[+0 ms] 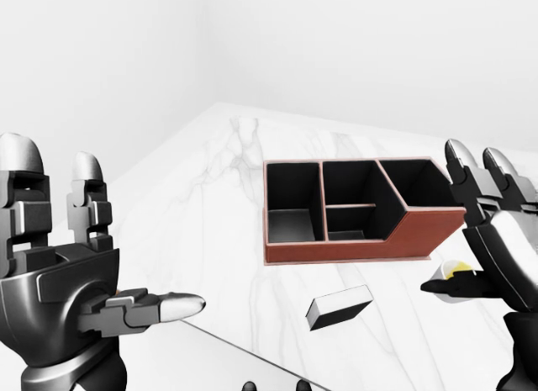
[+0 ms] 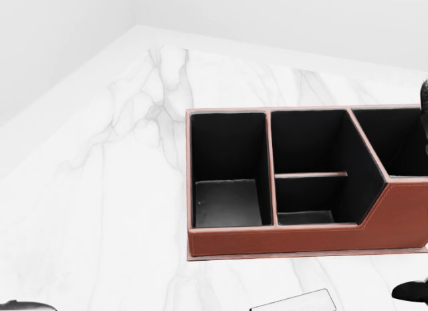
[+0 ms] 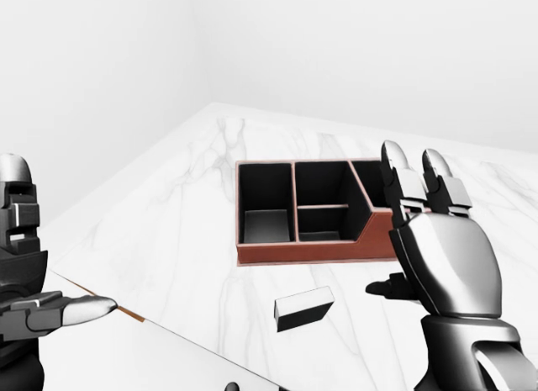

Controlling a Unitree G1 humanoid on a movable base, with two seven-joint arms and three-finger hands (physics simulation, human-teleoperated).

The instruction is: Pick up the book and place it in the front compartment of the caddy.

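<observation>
Left-eye view shows one book (image 1: 338, 305), one caddy (image 1: 361, 213) and two robot hands over a white marble table (image 1: 210, 214). The book is a small white-covered block with dark edges, lying flat on the table just below the caddy in that view and apart from it, between the two raised hands and touched by neither. The caddy is a reddish-brown leather box with black lining; four compartments can be counted in it: one tall one at the view's left, two smaller ones stacked in the middle split by a thin divider, and one at the right behind a slanted wall. All four look bare inside. The left robot hand (image 1: 80, 265) stands at the left edge of the view, palm toward the camera, its two upper fingers upright and its thumb pointing right, spread wide and holding nothing. The right robot hand (image 3: 429, 248) is raised at the right, its fingers straight up and likewise spread with nothing in them; in the right-eye view it covers the caddy's right end. A small yellow and white thing (image 1: 456, 270) shows just beside the right thumb in the left-eye view; what it is cannot be told. Head view shows the caddy close up and only the book's top edge at the bottom.
</observation>
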